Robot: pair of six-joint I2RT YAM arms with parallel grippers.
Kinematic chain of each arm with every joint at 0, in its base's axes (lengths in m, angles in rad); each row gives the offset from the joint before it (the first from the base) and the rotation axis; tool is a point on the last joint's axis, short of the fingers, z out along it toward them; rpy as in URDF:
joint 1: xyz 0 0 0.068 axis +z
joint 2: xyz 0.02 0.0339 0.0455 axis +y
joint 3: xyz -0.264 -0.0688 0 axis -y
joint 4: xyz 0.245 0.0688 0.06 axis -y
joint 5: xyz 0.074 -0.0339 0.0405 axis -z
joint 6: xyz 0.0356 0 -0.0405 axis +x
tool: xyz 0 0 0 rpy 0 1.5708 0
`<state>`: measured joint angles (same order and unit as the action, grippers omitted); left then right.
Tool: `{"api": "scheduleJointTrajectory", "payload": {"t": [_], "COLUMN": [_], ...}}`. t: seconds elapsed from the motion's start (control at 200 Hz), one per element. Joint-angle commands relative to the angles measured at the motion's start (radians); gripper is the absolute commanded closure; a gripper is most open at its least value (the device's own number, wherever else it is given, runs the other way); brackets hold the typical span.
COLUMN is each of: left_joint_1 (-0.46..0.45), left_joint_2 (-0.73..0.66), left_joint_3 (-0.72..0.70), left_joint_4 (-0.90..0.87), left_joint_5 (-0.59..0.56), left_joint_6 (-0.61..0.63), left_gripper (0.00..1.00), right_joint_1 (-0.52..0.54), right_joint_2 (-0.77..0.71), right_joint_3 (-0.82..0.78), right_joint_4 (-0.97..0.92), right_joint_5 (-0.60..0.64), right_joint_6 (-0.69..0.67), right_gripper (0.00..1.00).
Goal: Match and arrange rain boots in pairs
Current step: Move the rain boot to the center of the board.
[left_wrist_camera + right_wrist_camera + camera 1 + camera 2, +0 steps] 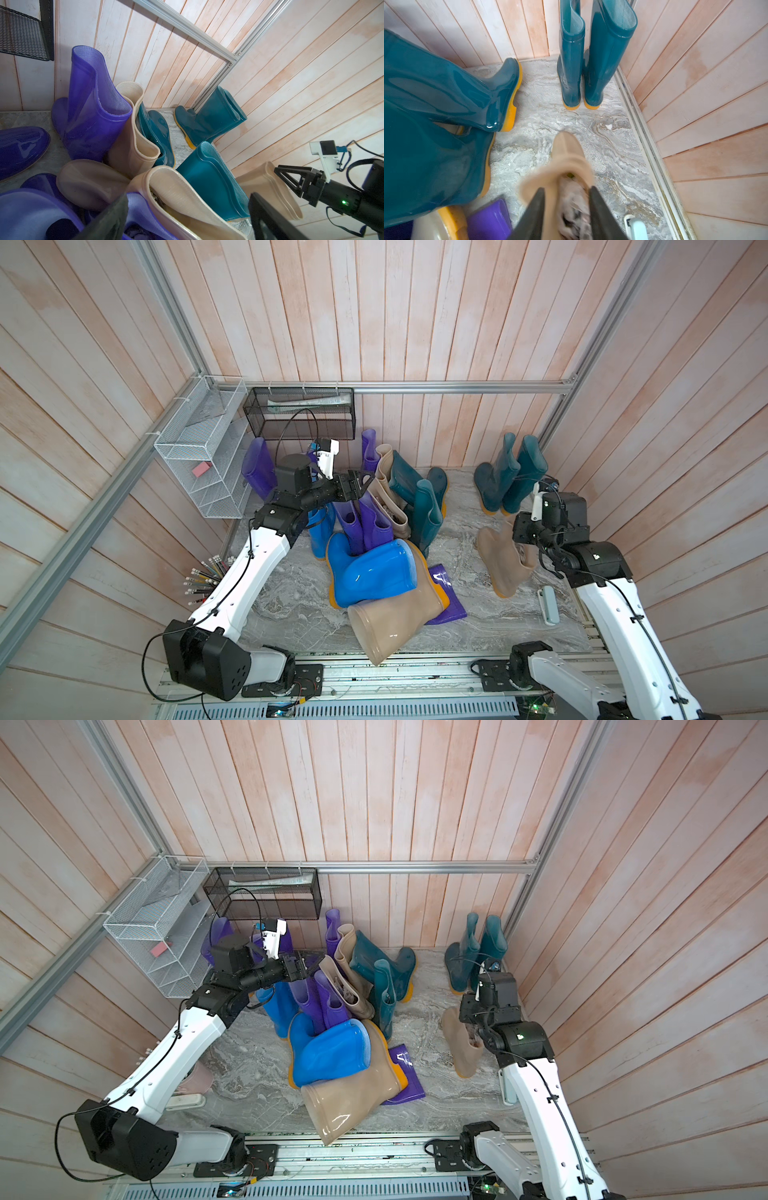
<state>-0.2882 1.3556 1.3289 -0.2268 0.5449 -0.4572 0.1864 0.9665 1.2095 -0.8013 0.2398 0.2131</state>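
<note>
Straddling the pliant-looking cuff of a beige rain boot (566, 153) just below it, my right gripper (566, 188) shows jaws parted, though blur hides whether they pinch; the glossy shaft looks slippery, so I judge the lined rim the safest hold.

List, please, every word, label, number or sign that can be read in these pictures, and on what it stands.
No text can be read.
White mark on the flattened purple boot: too blurred.
Print on the packet in the black mesh basket: too small.
</note>
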Motion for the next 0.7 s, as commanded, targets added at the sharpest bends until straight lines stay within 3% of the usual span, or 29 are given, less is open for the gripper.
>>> {"api": "scheduleJointTrajectory", "payload": {"t": [0.0, 0.15, 0.315, 0.435, 0.58, 0.695], "left_joint_1": [0.000, 0.000, -0.001, -0.001, -0.002, -0.002], "left_joint_2": [-0.014, -0.015, -0.012, -0.012, -0.009, -0.007], "left_joint_3": [-0.012, -0.012, -0.013, -0.014, -0.014, -0.014], "left_joint_4": [0.022, 0.022, 0.022, 0.024, 0.032, 0.032], "left_joint_5": [0.016, 0.015, 0.015, 0.019, 0.045, 0.050], "left_joint_6": [-0.003, -0.001, -0.003, -0.006, -0.008, -0.008], "left_gripper": [0.07, 0.07, 0.07, 0.07, 0.07, 0.07], "right_joint_1": [-0.004, -0.004, -0.004, -0.005, -0.005, -0.005], "right_joint_2": [-0.033, -0.056, -0.101, -0.151, -0.124, -0.104], "right_joint_3": [0.042, 0.025, 0.023, 0.004, -0.038, -0.068], "right_joint_4": [0.016, -0.004, -0.028, -0.019, -0.055, -0.083], "right_joint_5": [-0.034, -0.012, 0.124, 0.186, 0.112, 0.144], "right_joint_6": [0.005, 0.014, 0.043, 0.053, 0.039, 0.081], "right_gripper": [0.42, 0.28, 0.20, 0.06, 0.05, 0.05]}}
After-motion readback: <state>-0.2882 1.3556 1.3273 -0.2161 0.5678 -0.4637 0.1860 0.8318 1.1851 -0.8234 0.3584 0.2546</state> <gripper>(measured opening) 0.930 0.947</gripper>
